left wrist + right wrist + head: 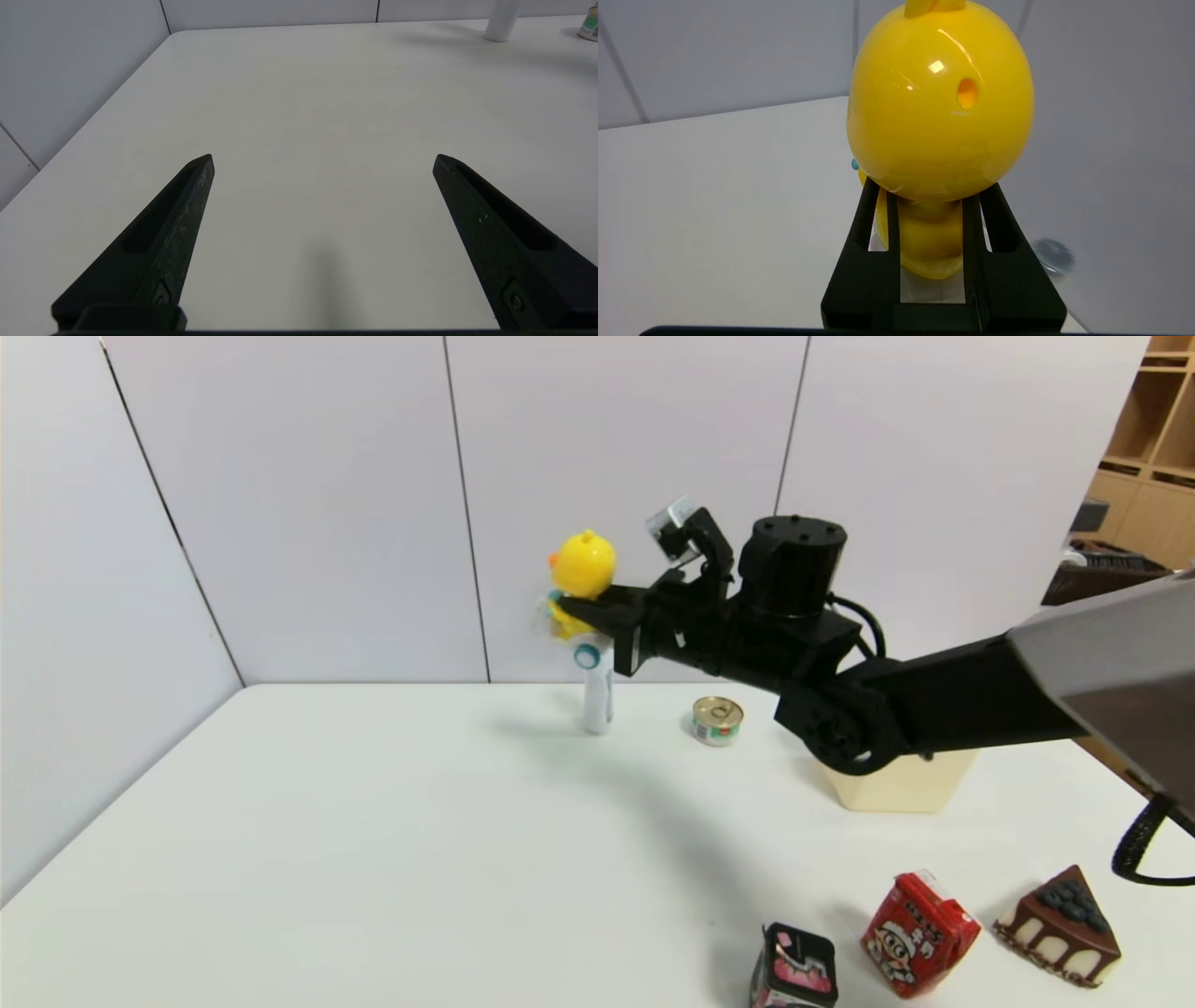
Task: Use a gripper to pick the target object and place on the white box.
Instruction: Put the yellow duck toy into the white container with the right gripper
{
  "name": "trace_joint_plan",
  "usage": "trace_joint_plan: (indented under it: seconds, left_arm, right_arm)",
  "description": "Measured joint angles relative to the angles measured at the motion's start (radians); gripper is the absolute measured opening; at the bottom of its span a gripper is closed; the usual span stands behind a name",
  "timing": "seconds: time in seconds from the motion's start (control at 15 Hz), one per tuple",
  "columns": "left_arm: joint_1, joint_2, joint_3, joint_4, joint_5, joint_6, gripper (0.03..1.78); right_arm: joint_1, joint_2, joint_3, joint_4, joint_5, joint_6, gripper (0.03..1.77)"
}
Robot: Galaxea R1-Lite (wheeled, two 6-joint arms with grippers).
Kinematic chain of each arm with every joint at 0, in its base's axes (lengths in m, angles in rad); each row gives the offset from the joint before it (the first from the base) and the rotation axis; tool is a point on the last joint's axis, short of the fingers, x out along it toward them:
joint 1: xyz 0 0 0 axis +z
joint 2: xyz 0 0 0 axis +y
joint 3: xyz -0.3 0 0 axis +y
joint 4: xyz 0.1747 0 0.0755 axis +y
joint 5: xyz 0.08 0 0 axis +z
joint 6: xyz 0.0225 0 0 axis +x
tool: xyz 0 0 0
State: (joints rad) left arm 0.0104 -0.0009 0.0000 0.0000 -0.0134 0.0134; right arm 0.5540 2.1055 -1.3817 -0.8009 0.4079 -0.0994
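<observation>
My right gripper (569, 609) is shut on the target object, a yellow duck toy (583, 565), and holds it high in the air above the far middle of the table. In the right wrist view the black jaws (931, 186) clamp the duck (941, 102) at its body, just under the round head, and a bit of white cart (924, 291) shows below. The white box (901, 786) stands on the table to the right, mostly hidden behind the right arm. My left gripper (322, 161) hovers open over bare table on the left, with nothing between its fingers.
A white bottle (596, 695) stands under the held duck, with a small tin can (717, 721) to its right. Near the front right edge are a black-pink carton (794, 969), a red cartoon carton (920, 933) and a cake slice (1060, 926). Walls close the back and left.
</observation>
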Motion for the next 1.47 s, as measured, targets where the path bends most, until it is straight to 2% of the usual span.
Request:
trace_joint_plan:
  seconds: [0.13,0.27,0.33,0.4,0.67,0.8,1.13,1.33,1.47]
  left_arm:
    - [0.000,0.000,0.000,0.000,0.000,0.000,1.69]
    - [0.000,0.000,0.000,0.000,0.000,0.000,1.69]
    - [0.000,0.000,0.000,0.000,0.000,0.000,1.69]
    - [0.000,0.000,0.000,0.000,0.000,0.000,1.69]
    - [0.000,0.000,0.000,0.000,0.000,0.000,1.69]
    - [0.000,0.000,0.000,0.000,0.000,0.000,1.69]
    - [0.000,0.000,0.000,0.000,0.000,0.000,1.69]
    - [0.000,0.000,0.000,0.000,0.000,0.000,1.69]
    - [0.000,0.000,0.000,0.000,0.000,0.000,1.69]
  right_arm:
    - [-0.020,-0.044,-0.012,0.134,-0.149,-0.052,0.37]
    - [-0.041,-0.098,-0.017,0.252,-0.297,-0.070,0.37]
    - [-0.055,-0.127,-0.019,0.294,-0.353,-0.072,0.37]
    - [-0.073,-0.155,-0.020,0.323,-0.385,-0.077,0.37]
    - [-0.164,-0.261,-0.017,0.441,-0.408,-0.125,0.37]
    - [-0.234,-0.311,-0.017,0.513,-0.407,-0.129,0.37]
    - [-0.395,-0.391,-0.009,0.602,-0.403,-0.122,0.37]
    - [-0.433,-0.438,0.029,0.679,-0.399,-0.115,0.37]
    - [-0.439,-0.460,0.080,0.687,-0.399,-0.098,0.37]
